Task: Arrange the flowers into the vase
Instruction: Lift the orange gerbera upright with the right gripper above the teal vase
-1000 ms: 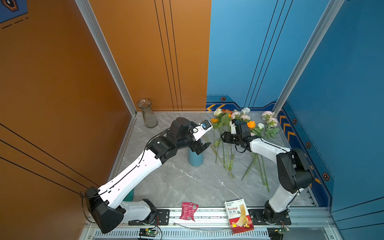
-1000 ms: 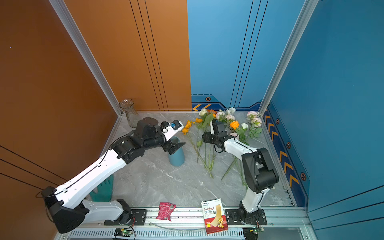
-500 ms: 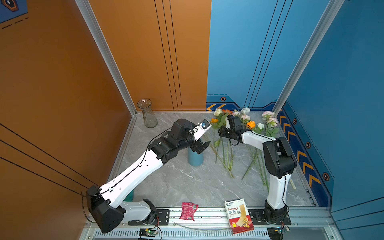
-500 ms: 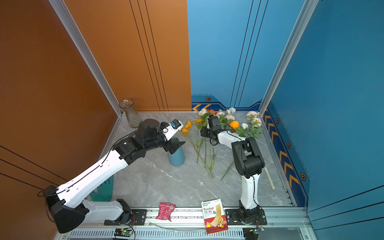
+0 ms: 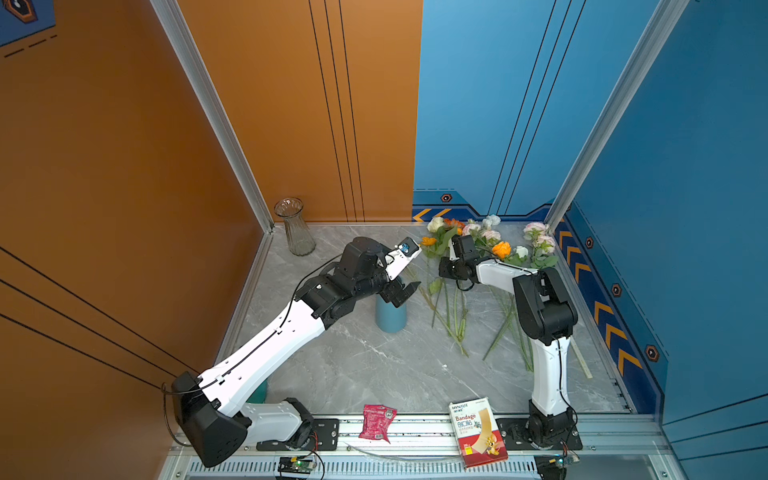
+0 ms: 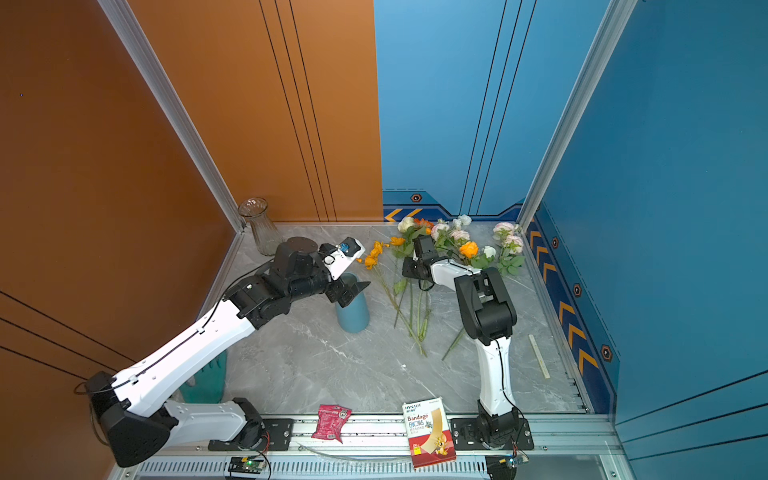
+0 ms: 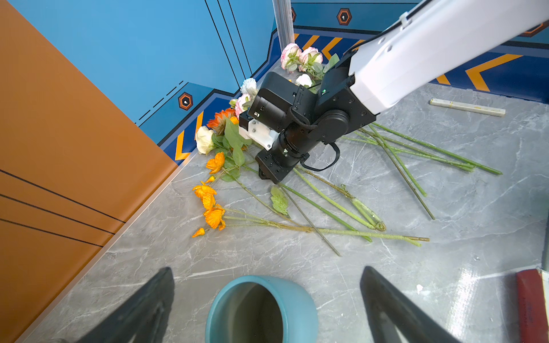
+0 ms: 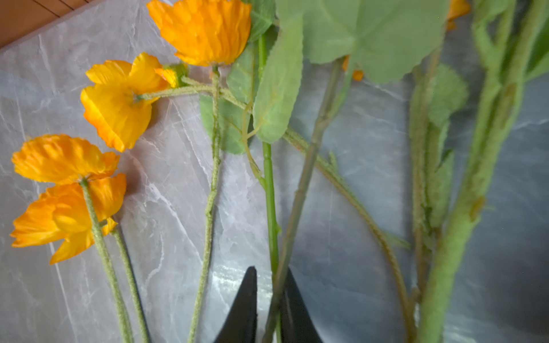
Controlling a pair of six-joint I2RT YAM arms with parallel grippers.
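Note:
The flowers (image 5: pixel 501 248) (image 6: pixel 468 249) lie in a loose heap at the back right of the grey floor, heads toward the wall, long green stems (image 7: pixel 326 208) fanned forward. My right gripper (image 5: pixel 442 274) (image 6: pixel 405 272) is down among them. In the right wrist view this gripper (image 8: pixel 269 269) is shut on two thin stems (image 8: pixel 300 190) beside orange poppies (image 8: pixel 205 29). A blue vase (image 5: pixel 390 318) (image 6: pixel 353 316) (image 7: pixel 300 306) stands upright left of the heap. My left gripper (image 5: pixel 402 293) (image 6: pixel 355 291) (image 7: pixel 267 270) hovers open over its rim, holding nothing.
A clear glass vase (image 5: pixel 296 227) (image 6: pixel 259 226) stands in the back left corner. On the front rail lie a red packet (image 5: pixel 376 422) and a bandage box (image 5: pixel 478 432). A green glove (image 6: pixel 208 378) lies by the left arm's base, a pale stick (image 6: pixel 539 356) by the right wall.
My right gripper has moved a little toward the back wall, come down by the orange poppies and shut on stems. The left arm has barely moved.

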